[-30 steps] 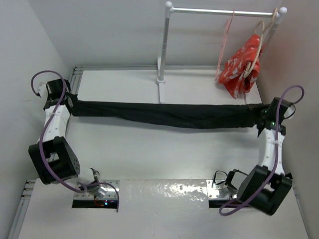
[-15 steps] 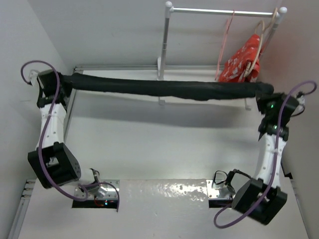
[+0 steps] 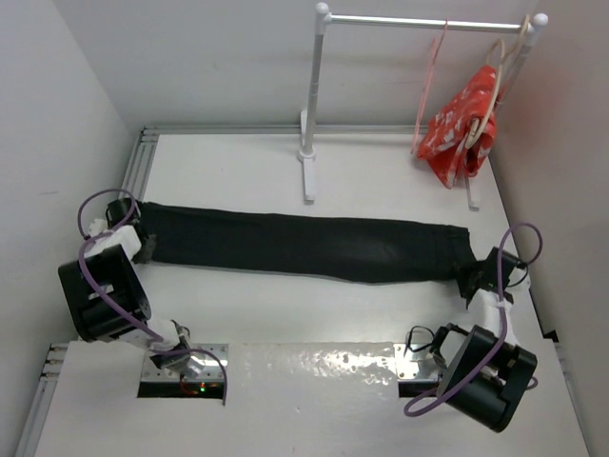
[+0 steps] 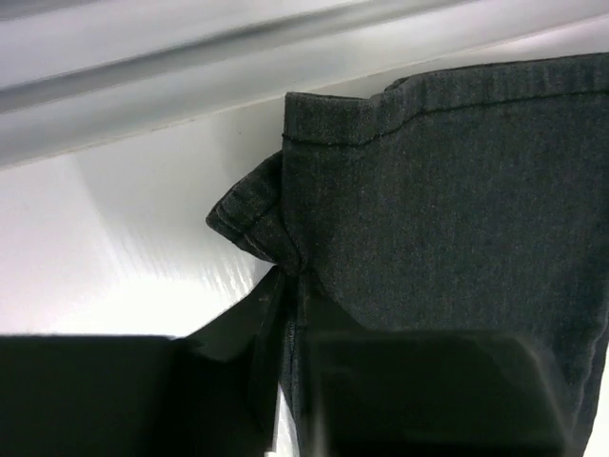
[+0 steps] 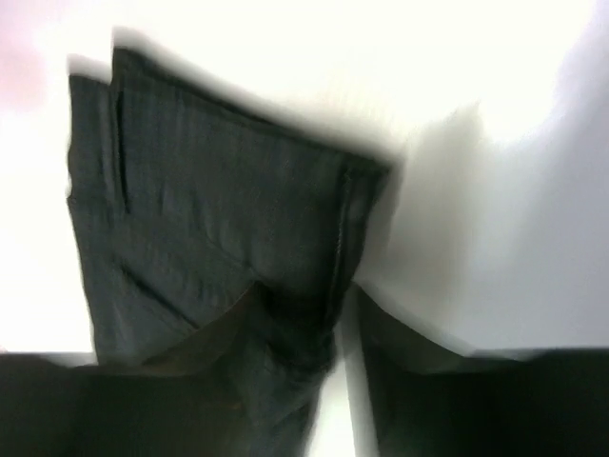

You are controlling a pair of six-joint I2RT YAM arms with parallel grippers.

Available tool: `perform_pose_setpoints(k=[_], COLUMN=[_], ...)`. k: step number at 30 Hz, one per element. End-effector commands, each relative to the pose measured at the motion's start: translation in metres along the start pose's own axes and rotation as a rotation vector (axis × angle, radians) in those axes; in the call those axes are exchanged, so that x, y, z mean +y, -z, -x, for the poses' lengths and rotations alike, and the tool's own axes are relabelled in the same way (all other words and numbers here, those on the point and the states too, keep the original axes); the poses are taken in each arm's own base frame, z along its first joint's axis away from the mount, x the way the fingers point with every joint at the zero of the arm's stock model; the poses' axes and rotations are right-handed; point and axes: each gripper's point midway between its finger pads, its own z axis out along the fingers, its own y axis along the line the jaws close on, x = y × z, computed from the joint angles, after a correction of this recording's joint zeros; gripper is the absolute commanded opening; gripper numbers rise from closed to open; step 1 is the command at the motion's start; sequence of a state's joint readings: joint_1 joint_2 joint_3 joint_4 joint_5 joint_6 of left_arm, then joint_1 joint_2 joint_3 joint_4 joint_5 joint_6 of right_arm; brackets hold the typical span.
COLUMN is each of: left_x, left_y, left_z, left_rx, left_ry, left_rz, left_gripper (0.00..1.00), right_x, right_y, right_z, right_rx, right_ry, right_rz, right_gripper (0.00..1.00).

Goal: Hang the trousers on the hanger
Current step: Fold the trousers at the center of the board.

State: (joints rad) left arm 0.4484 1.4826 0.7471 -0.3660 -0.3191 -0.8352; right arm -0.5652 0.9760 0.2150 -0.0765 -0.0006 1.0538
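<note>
The black trousers (image 3: 304,246) lie stretched flat across the table, left to right. My left gripper (image 3: 136,243) is at their left end. In the left wrist view a puckered hem of the trousers (image 4: 447,190) sits between the jaws of the left gripper (image 4: 285,305), with a thin bright gap beside the cloth. My right gripper (image 3: 473,278) is at the right end. Its wrist view is blurred: the right gripper (image 5: 347,305) is open, with the trousers (image 5: 209,209) against one finger and white table showing beside the other. The pink wire hanger (image 3: 431,76) hangs on the rail.
A white clothes rail (image 3: 428,21) stands at the back on a post (image 3: 312,95) with a foot (image 3: 306,176). A red patterned cloth (image 3: 461,119) hangs on a pale beige hanger (image 3: 490,90) beside the pink one. Walls close in on both sides.
Half a second ago both arms held the trousers stretched in the air near the rail. Now the trousers lie on the table, both arms are low and drawn back, and both jaws have parted.
</note>
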Motion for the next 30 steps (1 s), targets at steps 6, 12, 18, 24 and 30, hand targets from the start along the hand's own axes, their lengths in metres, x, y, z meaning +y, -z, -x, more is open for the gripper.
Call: perform_pose_setpoints(k=[6,12,18,24,30], left_x=[-0.032,-0.111,-0.143,-0.137,-0.114], left_y=[0.050,0.136,0.188,0.225,0.239], left_z=[0.061,0.049,-0.061,-0.169,-0.266], left_rx=[-0.193,-0.271,-0.039,0.061,0.107], left_ry=[0.099,-0.055,-0.251,-0.438,-0.651], left_rz=[-0.147,-0.470,-0.907,-1.022,-1.076], left_gripper=[0.59,0.35,0.00,0.00,0.00], right_x=[-0.013,-0.021,-0.002,0.031,0.068], right_y=[0.011,0.003,-0.023,-0.024,0.028], right_z=[0.036,0.023,0.018,0.008,0.045], right_rx=[-0.168,-0.131,-0.057,-0.005,-0.182], right_ry=[0.013,-0.012,-0.058,-0.145,-0.070], right_rz=[-0.081,-0.084,-0.021,0.182,0.339], right_gripper=[0.85,0.85,0.80,0.00,0.00])
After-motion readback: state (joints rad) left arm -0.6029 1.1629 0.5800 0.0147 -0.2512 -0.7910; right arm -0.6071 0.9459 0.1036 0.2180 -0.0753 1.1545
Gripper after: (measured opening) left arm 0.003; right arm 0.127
